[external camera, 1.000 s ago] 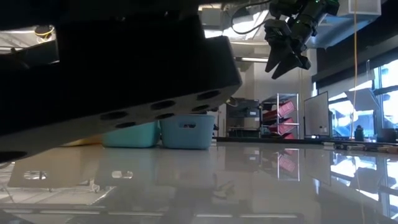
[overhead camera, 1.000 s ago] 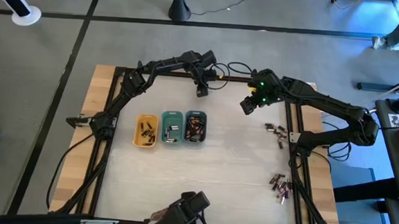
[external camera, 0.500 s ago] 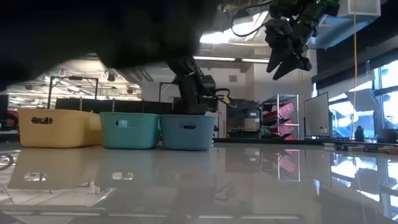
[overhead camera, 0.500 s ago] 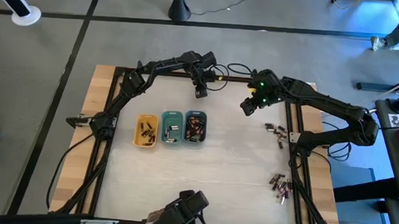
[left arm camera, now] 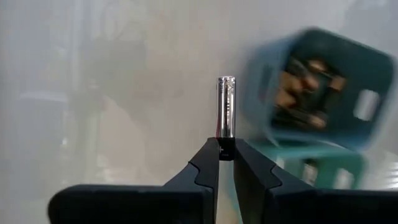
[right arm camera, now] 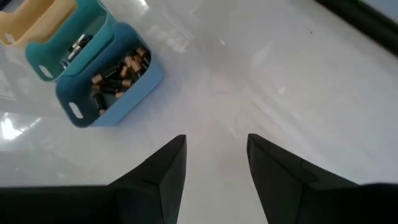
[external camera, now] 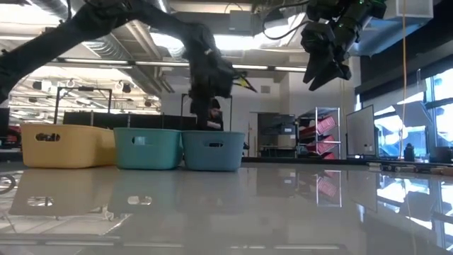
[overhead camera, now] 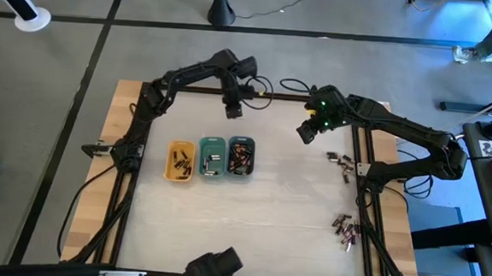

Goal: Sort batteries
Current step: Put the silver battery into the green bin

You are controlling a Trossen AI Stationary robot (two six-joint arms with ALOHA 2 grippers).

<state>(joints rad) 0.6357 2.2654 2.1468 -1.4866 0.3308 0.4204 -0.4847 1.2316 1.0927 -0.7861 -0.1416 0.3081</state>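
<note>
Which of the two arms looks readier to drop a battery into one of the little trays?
The left. Its gripper already pinches a silvery cylindrical battery beyond the small oblong trays; the right gripper hangs open and empty.

Setting. A pale wooden table (overhead camera: 250,215) stands on a grey floor (overhead camera: 53,75) crossed by dark seam lines. Beyond the table's far edge: a round black stand base (overhead camera: 222,15), a shelving rack holding red bins (external camera: 320,133), a whiteboard (external camera: 360,131), bright windows (external camera: 433,106), and ceiling strip lights (external camera: 283,69).
</note>
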